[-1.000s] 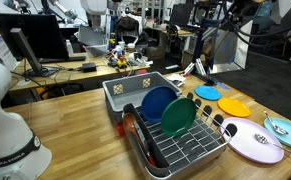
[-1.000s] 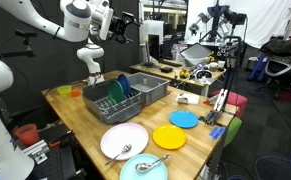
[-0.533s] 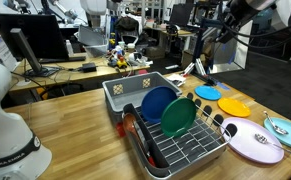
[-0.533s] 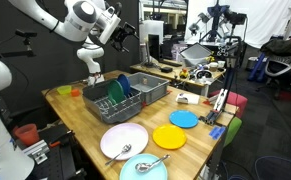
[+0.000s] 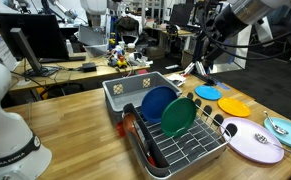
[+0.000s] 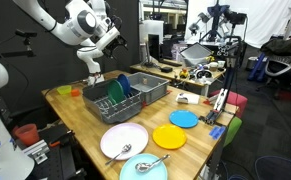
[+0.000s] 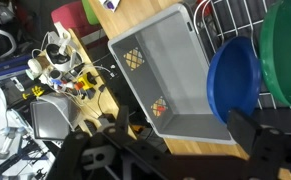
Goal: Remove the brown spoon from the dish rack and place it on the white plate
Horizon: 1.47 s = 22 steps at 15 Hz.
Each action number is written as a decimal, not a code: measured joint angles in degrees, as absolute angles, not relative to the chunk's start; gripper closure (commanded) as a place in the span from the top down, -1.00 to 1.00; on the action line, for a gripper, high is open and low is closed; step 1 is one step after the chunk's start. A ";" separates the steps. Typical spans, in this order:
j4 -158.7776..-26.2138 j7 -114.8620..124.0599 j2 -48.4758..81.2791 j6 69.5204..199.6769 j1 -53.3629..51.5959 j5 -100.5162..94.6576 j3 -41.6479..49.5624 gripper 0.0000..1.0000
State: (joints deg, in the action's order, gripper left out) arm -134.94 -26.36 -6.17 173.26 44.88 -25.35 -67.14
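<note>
The silver wire dish rack (image 5: 190, 148) stands on the wooden table and holds an upright blue plate (image 5: 157, 102) and a green plate (image 5: 177, 117). A long dark thing along its left side (image 5: 138, 130) looks like the brown spoon, though it is small and unclear. The white plate (image 5: 253, 141) lies flat to the right of the rack; in an exterior view (image 6: 115, 138) a metal utensil lies on it. My gripper (image 5: 206, 55) hangs high above the table, open and empty. In the wrist view its jaws (image 7: 180, 135) frame the grey bin's edge.
A grey plastic bin (image 5: 133, 92) stands against the rack's far end. A yellow plate (image 5: 233, 105), a small blue plate (image 5: 207, 92) and a teal-rimmed plate (image 5: 285, 128) lie near the white plate. Desks with monitors and clutter stand behind the table.
The arm has swung lower and nearer to the rack and bin, with the gripper tilting downward. Nothing on the table has moved.
</note>
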 measured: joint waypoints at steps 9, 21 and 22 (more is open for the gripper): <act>-135.17 -27.51 -4.07 173.10 42.98 -25.42 -68.56 1.00; -131.54 -44.26 25.36 174.24 28.72 -27.08 -66.76 1.00; -130.23 -46.74 28.77 173.16 28.60 -27.08 -67.46 1.00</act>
